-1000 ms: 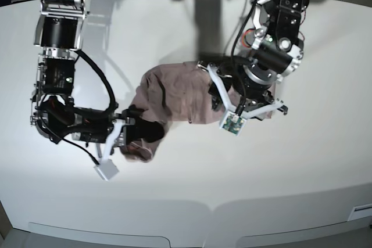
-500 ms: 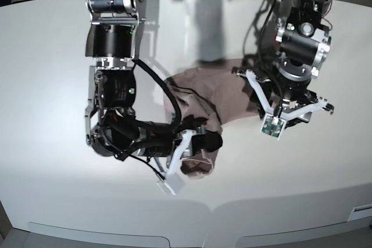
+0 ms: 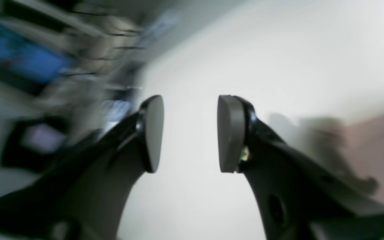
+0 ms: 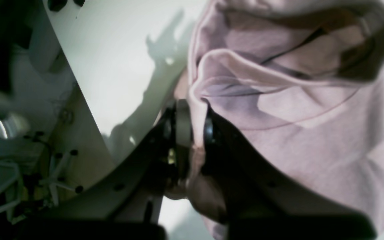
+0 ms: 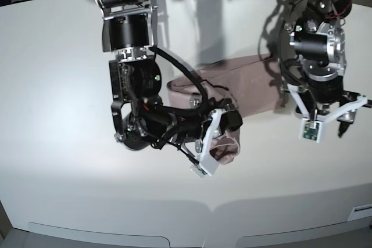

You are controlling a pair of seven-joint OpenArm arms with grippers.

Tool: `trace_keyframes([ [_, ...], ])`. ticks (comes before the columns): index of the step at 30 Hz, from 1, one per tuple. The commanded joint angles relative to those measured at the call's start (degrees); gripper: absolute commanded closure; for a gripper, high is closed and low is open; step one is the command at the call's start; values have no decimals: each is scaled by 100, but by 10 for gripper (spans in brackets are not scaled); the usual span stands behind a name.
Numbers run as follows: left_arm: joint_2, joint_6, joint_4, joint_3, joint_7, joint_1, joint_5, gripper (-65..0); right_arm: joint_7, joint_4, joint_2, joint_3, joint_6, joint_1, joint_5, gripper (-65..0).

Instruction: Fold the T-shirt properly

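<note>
The shirt (image 5: 232, 88) lies bunched on the white table (image 5: 58, 74), about midway between its side edges and somewhat nearer the far edge than the near one. It stretches as a rumpled band from under the left arm toward the middle, then drops into a hanging lump toward the near edge.

The right tool (image 4: 192, 133) is clamped on a fold of the shirt (image 4: 295, 133): in the right wrist view a hem edge runs straight down between the two pads, which press tight against the cloth. The fabric above the grip bulges in loose folds, with a dark hollow at the top. In the base view this tool (image 5: 224, 135) holds the lower lump of cloth.

The left tool (image 3: 190, 133) has its pads apart, with bare table showing between them and nothing in the gap. A blurred patch of the shirt (image 3: 378, 146) shows at the right edge of that view. In the base view the left tool itself shows at the end of its arm, just beside the shirt's end nearer the table's right edge.
</note>
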Motion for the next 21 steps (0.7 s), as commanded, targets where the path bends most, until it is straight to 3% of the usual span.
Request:
trace_keyframes([
  [1, -157, 166, 118, -17, -98, -94, 221, -249, 129, 85, -53, -61, 28, 85, 157, 0],
  [4, -407, 332, 118, -15, 31, -131, 356, -249, 236, 85, -53, -269, 28, -44, 127, 0],
  [7, -442, 387, 118, -15, 57, -144, 356, -249, 269, 85, -53, -494, 28, -138, 50, 0],
  [9, -444, 387, 118, -15, 59, -142, 356, -249, 457, 85, -53, -645, 28, -212, -271, 0],
  [12, -442, 387, 118, -15, 59, -142, 352, -249, 1161, 63, -53, -844, 28, -396, -1014, 0],
  [15, -442, 387, 118, -15, 59, -142, 339, -249, 1303, -142, -53, -1102, 28, -518, -1519, 0],
  [21, -442, 387, 118, -15, 61, -140, 332, -249, 1580, -313, -53, -1633, 28, -527, -1502, 0],
])
